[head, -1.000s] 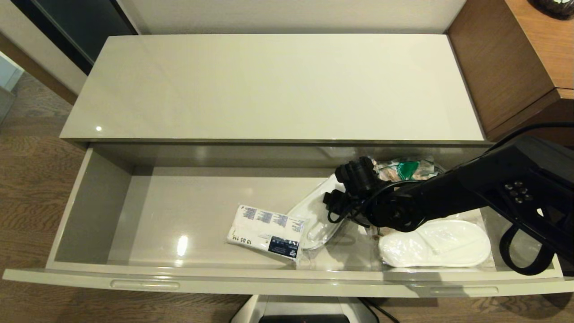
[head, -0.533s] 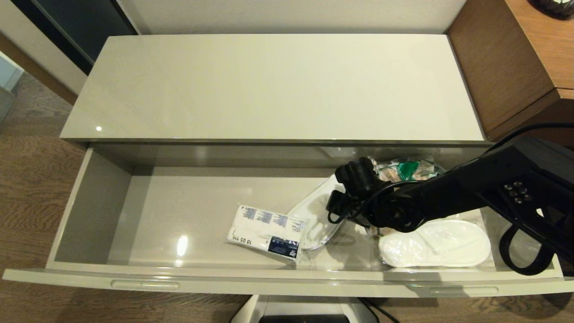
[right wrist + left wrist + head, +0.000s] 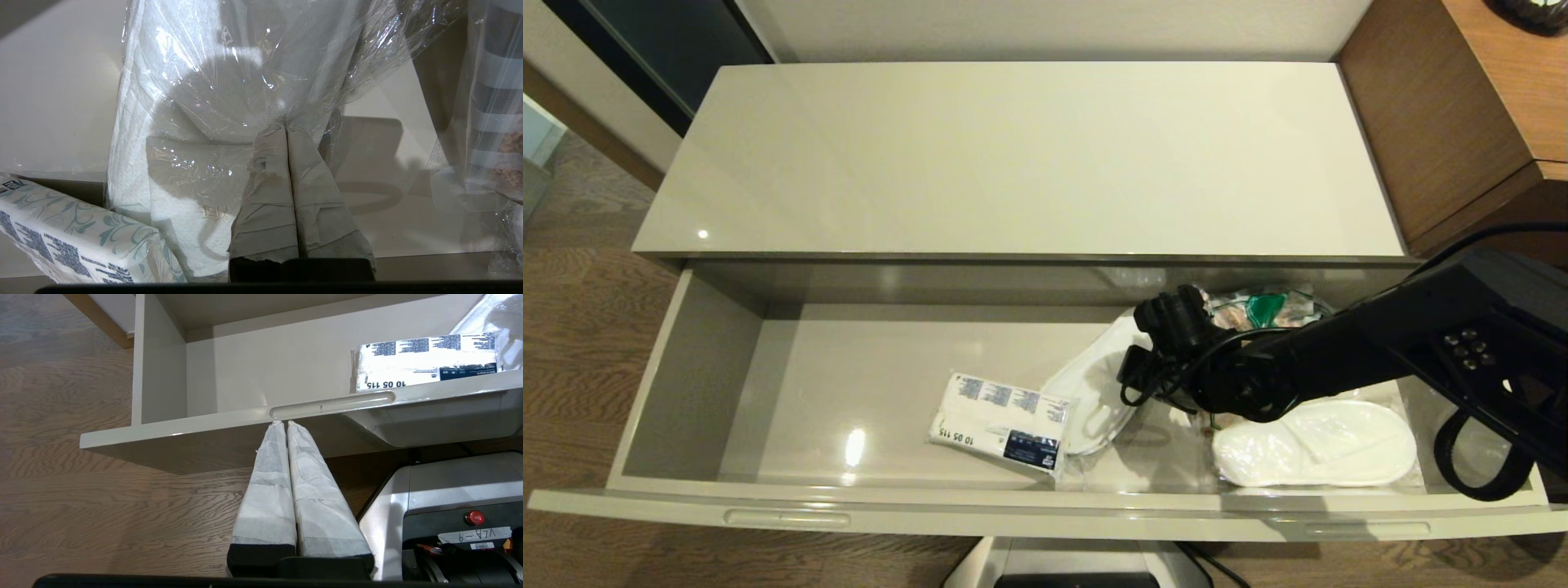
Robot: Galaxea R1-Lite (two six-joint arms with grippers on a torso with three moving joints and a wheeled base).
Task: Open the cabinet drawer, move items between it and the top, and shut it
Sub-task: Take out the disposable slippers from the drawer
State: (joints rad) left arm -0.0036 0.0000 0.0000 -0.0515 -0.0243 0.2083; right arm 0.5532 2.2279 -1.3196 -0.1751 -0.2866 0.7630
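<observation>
Right wrist view: right gripper (image 3: pixel 287 127) pinches the slipper's (image 3: pixel 179 134) plastic wrap inside the open drawer (image 3: pixel 686 376), tissue packet (image 3: pixel 1001 422) just beside; left gripper (image 3: pixel 285 424) clenched near the drawer handle

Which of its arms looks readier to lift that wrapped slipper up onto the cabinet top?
The right. Its gripper is inside the open drawer, shut on the slipper's plastic wrap. The left gripper is shut outside, below the drawer's front edge.
</observation>
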